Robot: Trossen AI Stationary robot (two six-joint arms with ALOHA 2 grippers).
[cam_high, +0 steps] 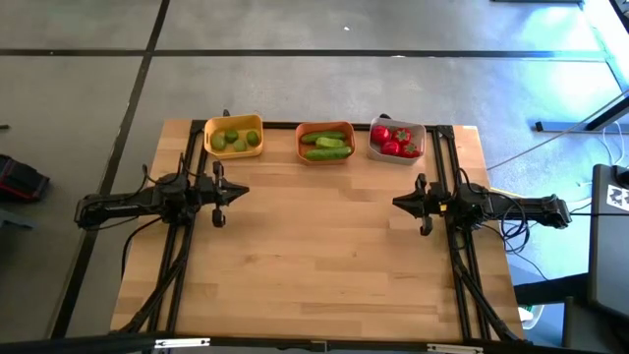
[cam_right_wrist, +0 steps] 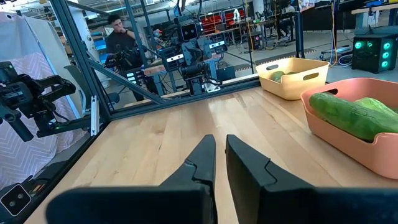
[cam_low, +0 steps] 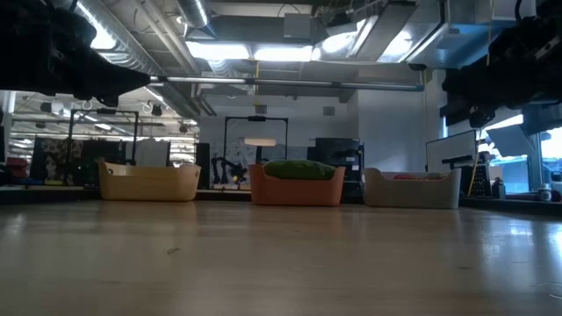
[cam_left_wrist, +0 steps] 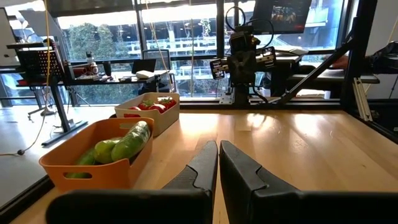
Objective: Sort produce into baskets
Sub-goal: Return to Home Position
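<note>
Three baskets stand in a row along the table's far edge. The yellow basket (cam_high: 234,137) holds light-green limes (cam_high: 236,139). The orange basket (cam_high: 324,143) holds green cucumbers (cam_high: 326,147); it also shows in the left wrist view (cam_left_wrist: 99,155) and the right wrist view (cam_right_wrist: 357,121). The white basket (cam_high: 396,140) holds red tomatoes (cam_high: 393,141). My left gripper (cam_high: 243,190) hovers shut and empty at the table's left side. My right gripper (cam_high: 397,203) hovers shut and empty at the right side.
Bare wooden tabletop (cam_high: 324,256) lies between and in front of the two arms. Dark frame rails (cam_high: 177,265) run along the table's left and right sides. A person (cam_right_wrist: 118,31) shows in the room beyond the table.
</note>
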